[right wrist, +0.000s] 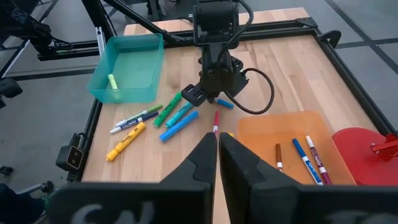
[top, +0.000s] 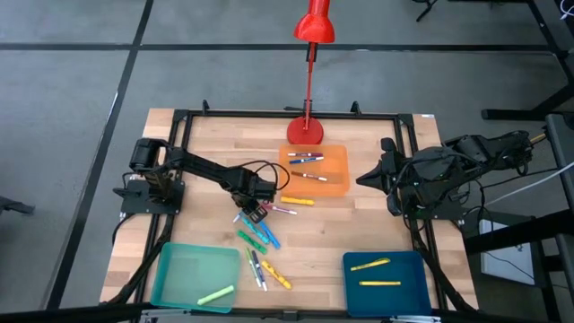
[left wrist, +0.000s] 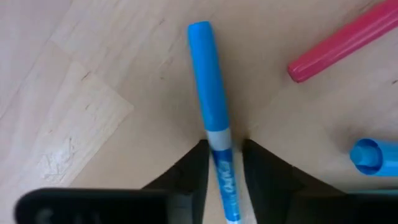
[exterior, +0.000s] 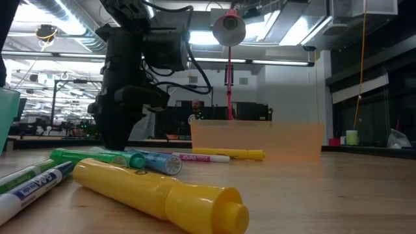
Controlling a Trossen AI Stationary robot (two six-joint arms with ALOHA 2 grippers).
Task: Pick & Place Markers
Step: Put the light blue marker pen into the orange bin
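While left gripper sits low on the table mid-pile, jaws pinch blue marker | squeeze fully, lift straight, avoid pink marker nearby | right gripper closed, empty, waits at right edge.

Two matte black jointed arms, looped black cables trailing, each ending in a blunt two-fingered claw.

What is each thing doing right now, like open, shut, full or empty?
left gripper: jaws closing around blue marker, lying flat
right gripper: jaws shut, empty
teal tray: holds one green marker
blue tray: holds two yellow markers
orange tray: several markers inside
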